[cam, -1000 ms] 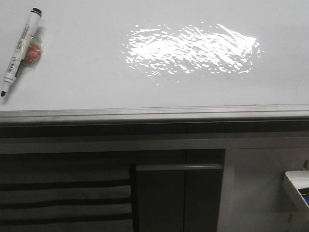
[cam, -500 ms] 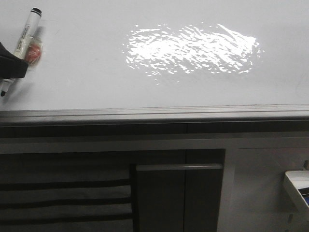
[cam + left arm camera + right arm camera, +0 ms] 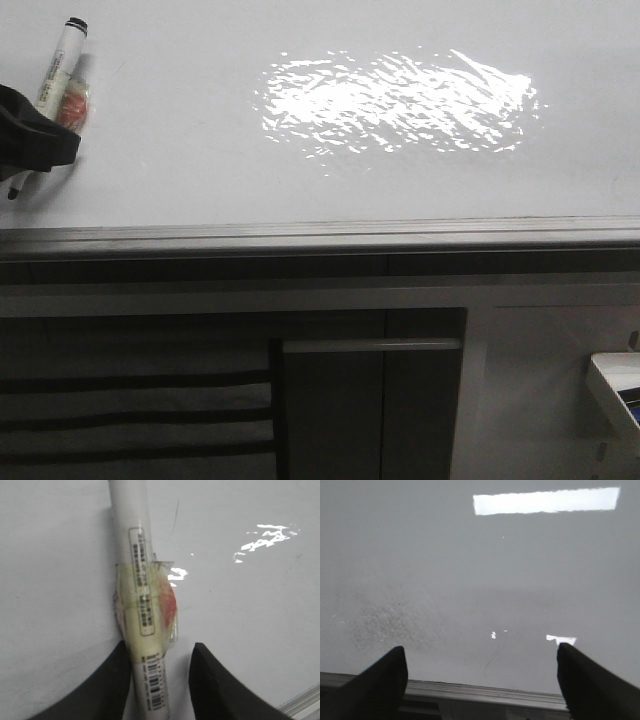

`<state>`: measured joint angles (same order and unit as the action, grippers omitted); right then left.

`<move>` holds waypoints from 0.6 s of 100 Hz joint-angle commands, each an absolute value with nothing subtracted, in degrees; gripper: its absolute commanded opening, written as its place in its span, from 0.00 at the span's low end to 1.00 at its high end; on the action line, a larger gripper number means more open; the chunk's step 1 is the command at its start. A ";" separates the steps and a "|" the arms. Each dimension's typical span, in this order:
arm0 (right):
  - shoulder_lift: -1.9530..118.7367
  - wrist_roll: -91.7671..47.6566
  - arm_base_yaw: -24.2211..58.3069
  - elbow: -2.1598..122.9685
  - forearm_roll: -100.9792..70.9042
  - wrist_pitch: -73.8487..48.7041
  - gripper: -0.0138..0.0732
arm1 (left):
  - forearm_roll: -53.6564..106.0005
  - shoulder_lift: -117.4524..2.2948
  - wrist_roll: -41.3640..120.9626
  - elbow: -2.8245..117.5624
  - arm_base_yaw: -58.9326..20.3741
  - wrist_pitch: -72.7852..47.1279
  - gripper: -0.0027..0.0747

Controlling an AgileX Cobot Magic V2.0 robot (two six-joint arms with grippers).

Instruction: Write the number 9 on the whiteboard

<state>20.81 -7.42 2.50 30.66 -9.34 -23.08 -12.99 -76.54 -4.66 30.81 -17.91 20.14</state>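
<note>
Black rubbery shapes now cover the near end of the marker pen (image 3: 58, 62) in the front view: the left pincer (image 3: 30, 140) has come in from the left edge of the whiteboard (image 3: 330, 180), where at first only the pen lay bare. I judge that the pick-up is beginning, so writing has not started; no number 9 shows anywhere on the board. The pen lies close to the board's near left corner, slanted, its black cap toward the far edge. The glare patch sits mid-board, well apart from the pincer. The right pincer does not show here.

In the left wrist view, the left pincer (image 3: 160, 680) stands open, one finger on each side of the pen (image 3: 142, 610). One finger touches or nearly touches the barrel; the other stands apart from it. Yellowish tape with a red patch wraps the barrel just beyond the fingertips.

In the right wrist view, the right pincer (image 3: 480, 680) hangs wide open and empty over bare whiteboard (image 3: 480, 580), near its grey framed front edge.
</note>
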 commanded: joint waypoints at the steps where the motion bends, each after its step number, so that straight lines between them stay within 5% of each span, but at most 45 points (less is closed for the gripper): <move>1: 21.62 -7.94 2.09 32.67 -9.53 -18.71 0.78 | -12.49 -75.90 -4.86 32.45 -17.82 23.75 0.31; 31: 21.62 -7.94 2.09 32.67 -9.53 -18.54 0.78 | -12.49 -75.79 -4.86 32.45 -17.82 23.53 0.02; 47: 22.41 -7.94 2.09 36.53 -9.58 -25.00 0.78 | -12.92 -71.83 -4.86 32.68 -17.82 18.35 0.01; 60: 26.79 -7.94 2.09 42.75 -9.84 -35.77 0.78 | -13.22 -67.21 -4.86 36.02 -18.71 3.15 0.01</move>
